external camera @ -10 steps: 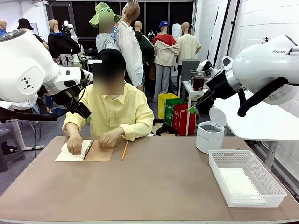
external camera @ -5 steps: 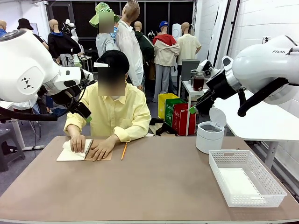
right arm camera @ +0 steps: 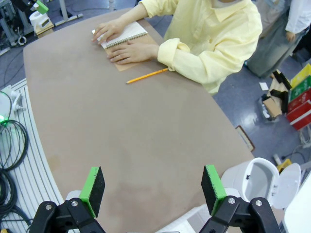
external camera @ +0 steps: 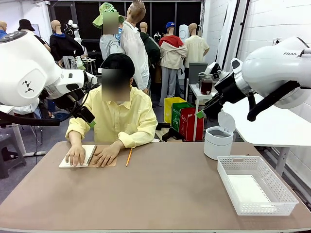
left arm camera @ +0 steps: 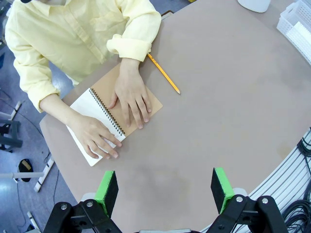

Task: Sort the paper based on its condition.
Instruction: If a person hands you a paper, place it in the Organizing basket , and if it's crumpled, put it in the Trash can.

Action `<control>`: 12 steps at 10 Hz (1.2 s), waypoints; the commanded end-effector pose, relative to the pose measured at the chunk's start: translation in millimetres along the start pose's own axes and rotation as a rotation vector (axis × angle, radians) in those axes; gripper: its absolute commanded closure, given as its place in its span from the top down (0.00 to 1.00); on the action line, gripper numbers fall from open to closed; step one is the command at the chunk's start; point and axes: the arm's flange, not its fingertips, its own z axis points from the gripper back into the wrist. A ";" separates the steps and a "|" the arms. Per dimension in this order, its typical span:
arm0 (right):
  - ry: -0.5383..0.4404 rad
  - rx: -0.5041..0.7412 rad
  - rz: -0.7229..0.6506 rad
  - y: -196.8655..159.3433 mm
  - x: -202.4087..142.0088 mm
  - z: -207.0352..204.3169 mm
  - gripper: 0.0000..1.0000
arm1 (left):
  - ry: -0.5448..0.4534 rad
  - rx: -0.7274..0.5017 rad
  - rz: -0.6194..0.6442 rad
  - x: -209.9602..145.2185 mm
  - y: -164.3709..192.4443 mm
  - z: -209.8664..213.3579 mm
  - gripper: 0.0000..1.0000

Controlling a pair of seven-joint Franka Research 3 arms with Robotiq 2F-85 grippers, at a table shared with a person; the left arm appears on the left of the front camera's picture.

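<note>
A person at the far side rests both hands on an open spiral notebook with a brown card cover; its white page is still bound. A flat white sheet seems to lie on the floor of the white basket. My left gripper hangs high above the table's far left, open and empty, its green pads wide apart over bare table. My right gripper is raised at the right, open and empty.
A yellow pencil lies just right of the notebook. A small white bin with its lid up stands at the far right, behind the basket. Cables run along the table's near edge.
The person's hands have shifted on the notebook, one sliding down onto the brown cover and the other flattening on the white page. Both arms have stayed still.
</note>
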 end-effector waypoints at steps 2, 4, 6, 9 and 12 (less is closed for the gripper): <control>0.001 0.002 0.002 0.3 -0.2 -1.2 1.00 | 0.000 0.001 0.005 0.0 0.7 0.7 1.00; 0.001 0.002 0.002 0.3 -0.2 -1.2 1.00 | 0.000 0.001 0.005 0.0 0.7 0.7 1.00; 0.001 0.002 0.002 0.3 -0.2 -1.2 1.00 | 0.000 0.001 0.005 0.0 0.7 0.7 1.00; 0.001 0.002 0.002 0.3 -0.2 -1.2 1.00 | 0.000 0.001 0.005 0.0 0.7 0.7 1.00; 0.001 0.002 0.002 0.3 -0.2 -1.2 1.00 | 0.000 0.001 0.005 0.0 0.7 0.7 1.00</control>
